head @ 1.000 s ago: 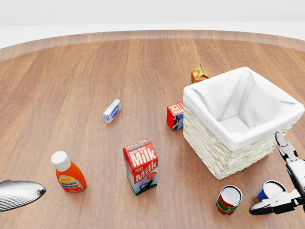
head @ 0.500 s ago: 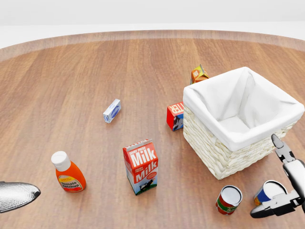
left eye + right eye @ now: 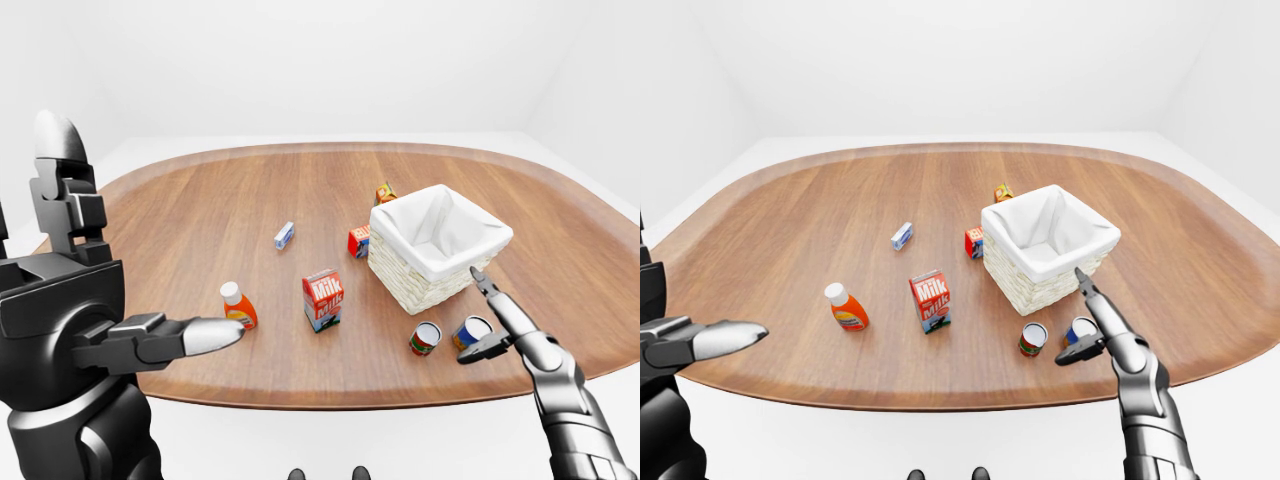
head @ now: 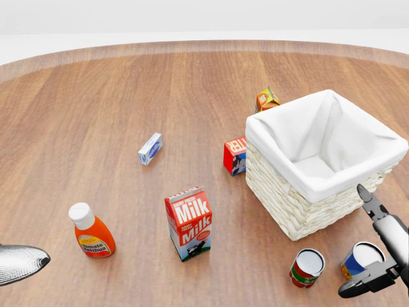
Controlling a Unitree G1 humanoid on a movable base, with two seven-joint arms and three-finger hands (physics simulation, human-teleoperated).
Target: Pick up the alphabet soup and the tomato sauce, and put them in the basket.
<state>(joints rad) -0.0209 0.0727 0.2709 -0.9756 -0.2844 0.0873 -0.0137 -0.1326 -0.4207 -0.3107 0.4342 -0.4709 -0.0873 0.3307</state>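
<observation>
Right hand (image 4: 377, 249) spread above wooden table (image 4: 128, 102) in white room.

The milk carton (image 4: 189, 222) near the middle of the table says "Milk" twice in big white letters on red, with small words "DAIRY FRESH" above. The orange bottle (image 4: 92, 233) on the left has a label that seems to say "Tomato Ketchup", but it is small and blurry. The words on the small boxes and the two cans are too small to read.
</observation>
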